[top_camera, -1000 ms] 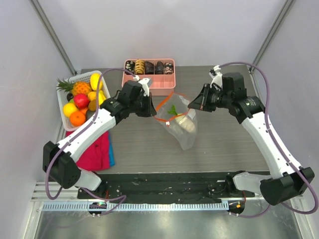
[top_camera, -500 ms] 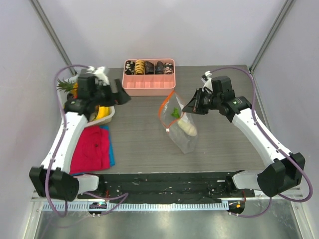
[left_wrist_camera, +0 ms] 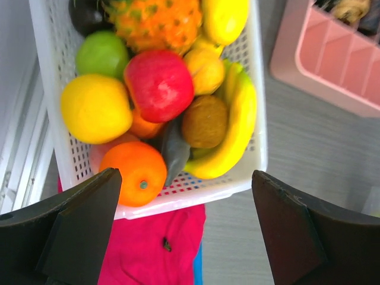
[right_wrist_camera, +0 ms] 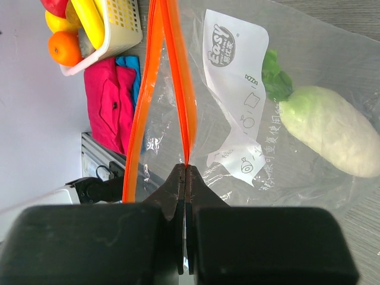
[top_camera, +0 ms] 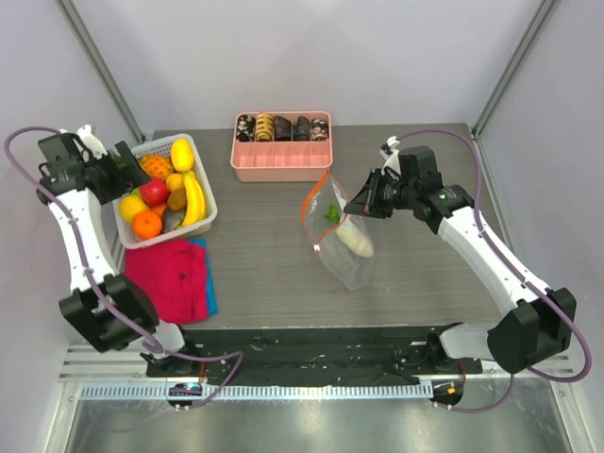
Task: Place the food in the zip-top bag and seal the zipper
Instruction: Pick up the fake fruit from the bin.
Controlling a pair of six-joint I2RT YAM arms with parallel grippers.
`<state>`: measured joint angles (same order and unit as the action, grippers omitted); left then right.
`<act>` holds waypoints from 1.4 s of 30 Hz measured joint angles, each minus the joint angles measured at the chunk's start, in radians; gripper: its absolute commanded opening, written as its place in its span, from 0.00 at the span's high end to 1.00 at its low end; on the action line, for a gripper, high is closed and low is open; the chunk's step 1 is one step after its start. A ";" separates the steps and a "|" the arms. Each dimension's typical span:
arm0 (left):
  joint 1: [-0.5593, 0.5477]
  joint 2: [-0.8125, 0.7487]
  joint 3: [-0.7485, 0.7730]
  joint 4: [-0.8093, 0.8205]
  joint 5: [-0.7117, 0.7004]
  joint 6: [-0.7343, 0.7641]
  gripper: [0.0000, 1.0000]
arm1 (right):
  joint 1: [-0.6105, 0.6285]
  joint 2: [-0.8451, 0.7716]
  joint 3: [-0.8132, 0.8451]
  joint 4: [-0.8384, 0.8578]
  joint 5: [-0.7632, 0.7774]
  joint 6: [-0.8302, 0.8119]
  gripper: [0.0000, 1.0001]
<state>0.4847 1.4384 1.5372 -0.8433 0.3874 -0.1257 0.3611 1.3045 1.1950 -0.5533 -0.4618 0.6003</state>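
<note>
The clear zip-top bag point(top_camera: 345, 257) stands at the table's middle with the white radish point(top_camera: 358, 243) point(right_wrist_camera: 325, 132) inside. My right gripper point(top_camera: 360, 205) point(right_wrist_camera: 185, 167) is shut on one side of the orange-red zipper point(top_camera: 312, 202) point(right_wrist_camera: 178, 89) and holds the mouth up. The other side of the strip hangs free. Far to the left, my left gripper point(top_camera: 130, 168) point(left_wrist_camera: 185, 173) hovers open above the white basket point(top_camera: 209, 213) point(left_wrist_camera: 256, 119), holding nothing. In the basket lie the orange ball point(left_wrist_camera: 134, 172), the round red fruit point(left_wrist_camera: 159, 85) and the pineapple point(left_wrist_camera: 157, 24).
A banana point(left_wrist_camera: 240, 127), a lemon point(left_wrist_camera: 95, 108) and other fruit fill the basket. A pink divided tray point(top_camera: 283, 166) point(left_wrist_camera: 332, 68) stands at the back. A red cloth point(top_camera: 170, 278) point(left_wrist_camera: 151, 249) over a blue one lies in front of the basket.
My left gripper let go of the bag's mouth, opened and swung left to above the basket. The bag's mouth narrowed. The right gripper kept its hold and shifted slightly.
</note>
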 measured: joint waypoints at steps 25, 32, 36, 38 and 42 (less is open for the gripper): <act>-0.050 0.139 -0.063 -0.204 -0.197 0.352 0.04 | 0.000 0.000 -0.010 -0.001 0.015 -0.002 0.99; -0.105 0.187 -0.106 -0.128 -0.254 0.367 0.08 | 0.000 0.000 -0.012 -0.001 0.016 -0.002 0.99; -0.105 0.212 -0.109 -0.105 -0.286 0.367 0.12 | 0.000 0.000 -0.012 -0.001 0.016 -0.002 0.99; -0.105 0.223 -0.109 -0.097 -0.299 0.367 0.12 | 0.000 0.000 -0.012 -0.001 0.016 -0.002 0.99; -0.112 0.233 -0.112 -0.084 -0.328 0.367 0.09 | 0.000 0.000 -0.012 -0.001 0.018 -0.002 0.99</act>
<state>0.3725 1.6711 1.4254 -0.9272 0.0593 0.2417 0.3611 1.3045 1.1831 -0.5541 -0.4438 0.5987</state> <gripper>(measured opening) 0.890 0.017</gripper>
